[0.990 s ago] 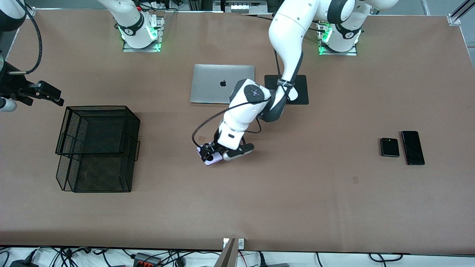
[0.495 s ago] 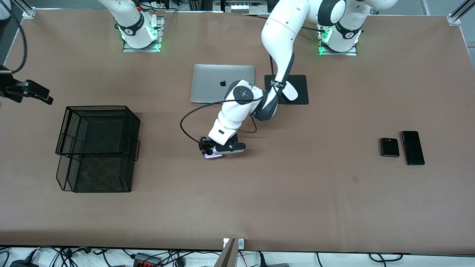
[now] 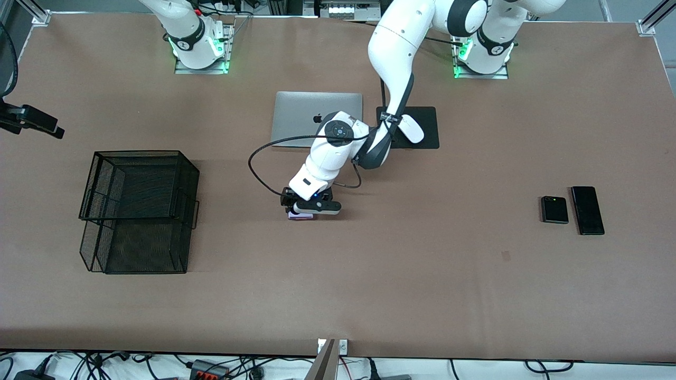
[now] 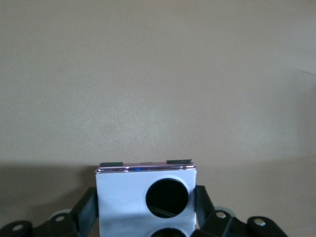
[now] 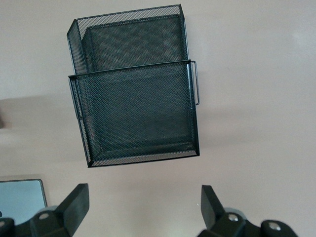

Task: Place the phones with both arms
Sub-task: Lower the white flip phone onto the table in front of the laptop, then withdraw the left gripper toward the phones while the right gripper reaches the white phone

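The left claw (image 3: 302, 210) grips the lilac phone (image 4: 145, 198) over mid-bench (image 3: 422, 285); the right claw (image 5: 143, 205) hangs spread wide above the mesh basket (image 5: 136, 106).

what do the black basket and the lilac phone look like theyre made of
Black basket: looks like fine wire mesh on a thin metal frame, matte black; the table shows through its walls.
Lilac phone: pale glossy back, probably glass or plastic, with a shiny metallic-looking edge band and black round lenses.
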